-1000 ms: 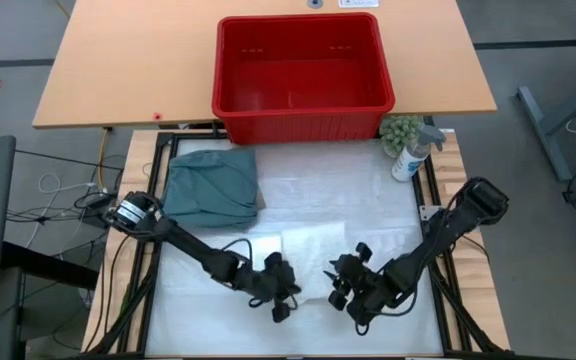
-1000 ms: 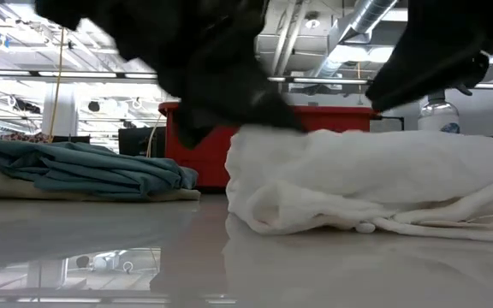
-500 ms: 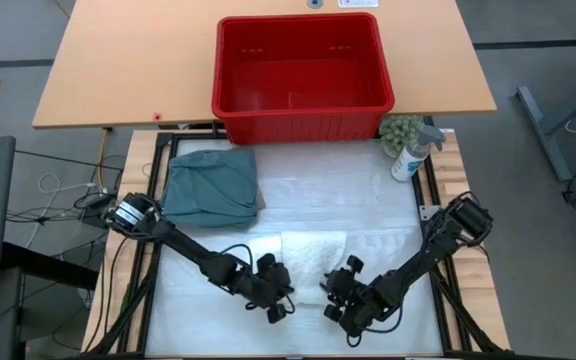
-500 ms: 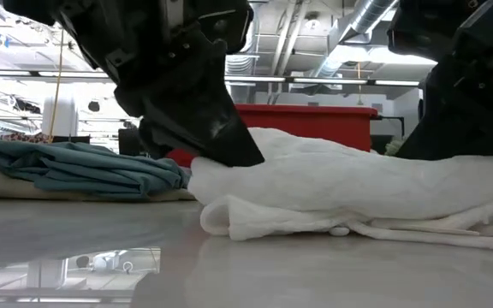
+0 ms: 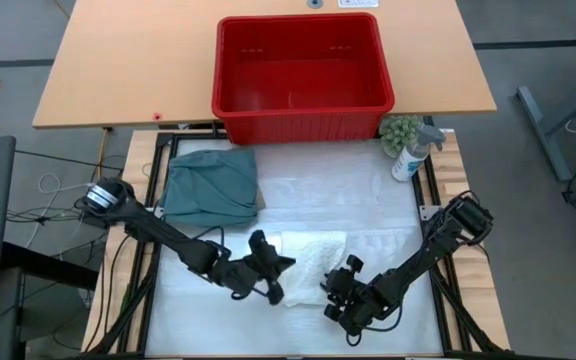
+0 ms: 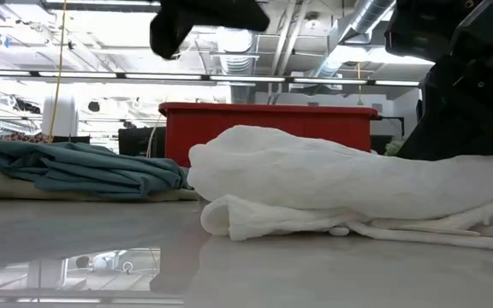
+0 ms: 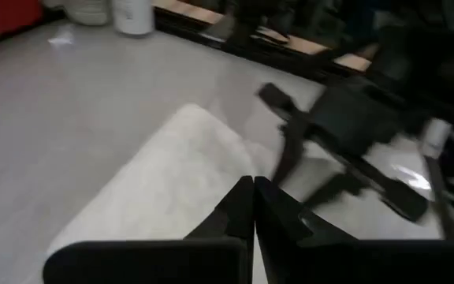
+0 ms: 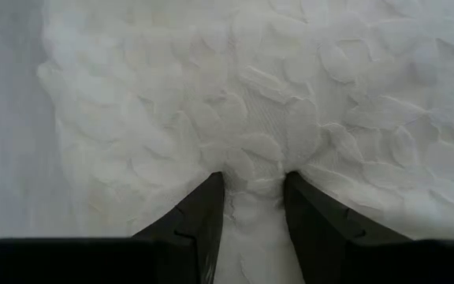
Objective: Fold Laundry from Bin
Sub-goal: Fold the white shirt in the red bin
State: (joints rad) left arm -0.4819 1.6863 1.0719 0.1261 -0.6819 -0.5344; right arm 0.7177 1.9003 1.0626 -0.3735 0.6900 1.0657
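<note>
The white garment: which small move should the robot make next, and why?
Probably the right pincer should close on the cloth. Its fingers stand part open down at the white garment, which already lies folded on the table, while the left pincer is shut, empty and raised above the cloth.

Red bin [image 5: 303,70], white garment [image 5: 308,262], teal garment [image 5: 211,183]

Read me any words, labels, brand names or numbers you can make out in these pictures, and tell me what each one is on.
No text can be read in any view.
Spray bottle: no label shows.
Bin: plain red, no marking visible.
White garment and teal garment: no tag or print in sight.
Top edge of the high view, above the bin: a white tag, cut off and too small to read.
</note>
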